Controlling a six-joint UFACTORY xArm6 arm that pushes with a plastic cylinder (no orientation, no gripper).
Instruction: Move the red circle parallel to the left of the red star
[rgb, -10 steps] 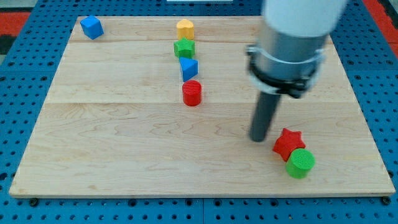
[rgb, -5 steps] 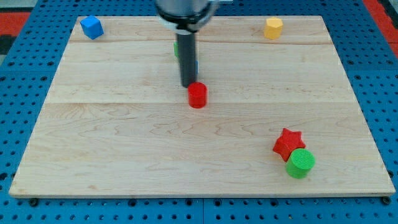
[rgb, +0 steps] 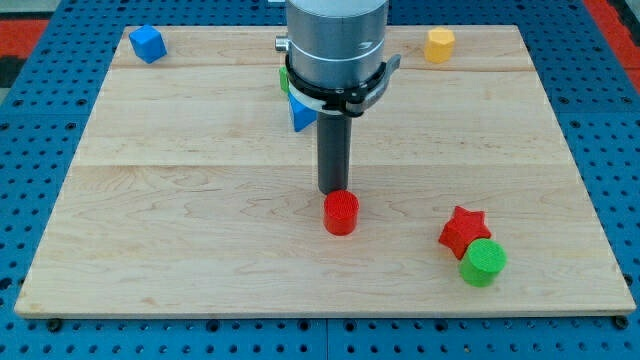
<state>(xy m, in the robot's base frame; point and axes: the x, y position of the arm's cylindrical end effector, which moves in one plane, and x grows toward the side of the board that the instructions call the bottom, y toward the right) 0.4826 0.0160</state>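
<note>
The red circle (rgb: 341, 213) is a short red cylinder on the wooden board (rgb: 180, 230), just below centre. My tip (rgb: 332, 191) stands right behind it, touching its upper edge. The red star (rgb: 463, 231) lies toward the view's lower right, well to the right of the circle and slightly lower. A green circle (rgb: 483, 261) touches the star's lower right side.
A blue block (rgb: 147, 43) sits at the top left corner. A yellow block (rgb: 439, 44) sits at the top right. A blue block (rgb: 298, 115) and a green block (rgb: 284, 79) show partly behind the arm.
My tip has moved down the view and slightly right, pushing the red circle from the board's middle toward the bottom. The yellow block at top right was hidden behind the arm earlier.
</note>
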